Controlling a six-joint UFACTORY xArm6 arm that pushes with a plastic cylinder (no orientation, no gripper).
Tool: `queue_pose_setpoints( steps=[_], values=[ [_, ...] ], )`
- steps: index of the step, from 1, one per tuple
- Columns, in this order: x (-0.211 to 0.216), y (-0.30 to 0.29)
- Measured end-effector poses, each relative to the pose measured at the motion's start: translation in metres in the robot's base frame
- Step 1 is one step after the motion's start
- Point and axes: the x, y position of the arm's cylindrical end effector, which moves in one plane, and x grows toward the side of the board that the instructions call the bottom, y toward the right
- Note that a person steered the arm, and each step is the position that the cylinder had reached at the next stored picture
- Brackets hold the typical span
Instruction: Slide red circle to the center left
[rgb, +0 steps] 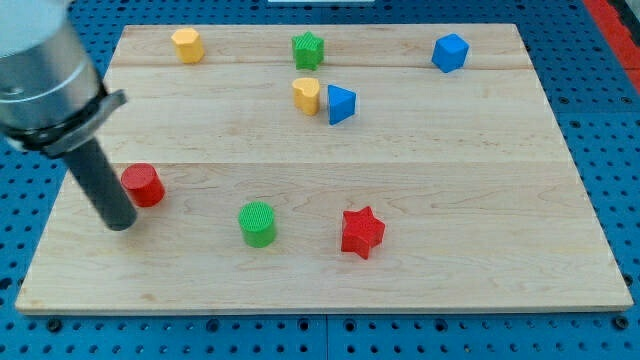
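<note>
Pushing across the board (420, 190) is nearly finished, I judge: the red circle (143, 185) already sits near the left edge, about mid-height. My tip (121, 222) rests just beside it at its seven o'clock, possibly touching. There are no jaws; the rod holds nothing. Best to nudge gently toward twelve o'clock only if needed, keeping clear of the green circle (258, 223) at four o'clock.

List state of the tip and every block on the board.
my tip: down on board, just left of red circle
red circle: upright, centre left
green circle: upright
red star: flat
yellow heart: beside blue triangle
</note>
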Motion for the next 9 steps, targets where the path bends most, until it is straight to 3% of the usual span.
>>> queue_pose_setpoints(
  steps=[2, 4, 6, 7, 9],
  values=[
    [-0.02, 0.016],
    [-0.076, 0.016],
    [-0.056, 0.048],
    [-0.079, 0.063],
    [-0.088, 0.026]
  ],
)
